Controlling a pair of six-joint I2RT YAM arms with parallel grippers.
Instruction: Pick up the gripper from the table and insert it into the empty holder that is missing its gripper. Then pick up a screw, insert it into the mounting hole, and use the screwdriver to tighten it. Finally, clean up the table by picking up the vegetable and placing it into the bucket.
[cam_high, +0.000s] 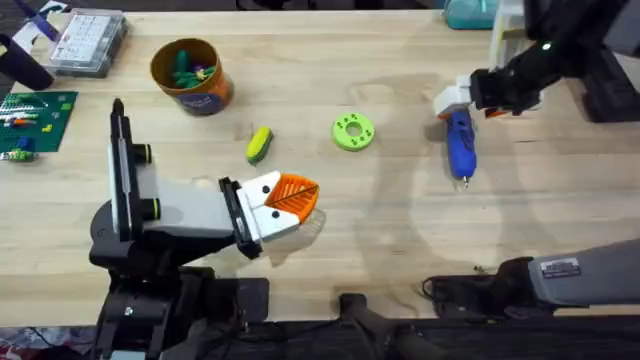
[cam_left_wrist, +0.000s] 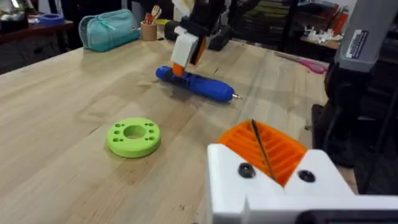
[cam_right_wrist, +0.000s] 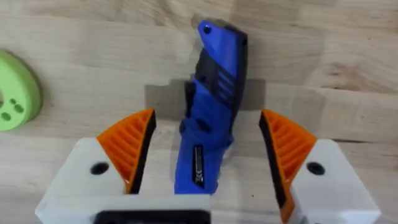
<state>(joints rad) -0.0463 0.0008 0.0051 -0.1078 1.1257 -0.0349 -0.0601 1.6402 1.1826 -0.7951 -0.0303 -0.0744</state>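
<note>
Wood-grain table (cam_high: 400, 210) bears blue pen-shaped screwdriver (cam_high: 460, 146), seemingly ungrasped between right gripper's (cam_right_wrist: 205, 155) wide-spread fingers.

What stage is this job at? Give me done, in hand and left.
Looks done: a gripper sits at the holder's clamp.
In hand: the right tool is open astride the screwdriver, which lies on the table. I cannot tell whether a screw is in.
Left: tightening, then moving the corn from the table into the bucket.

blue screwdriver (cam_high: 460, 146), orange bucket (cam_high: 191, 76), green disc (cam_high: 353, 132)
</note>
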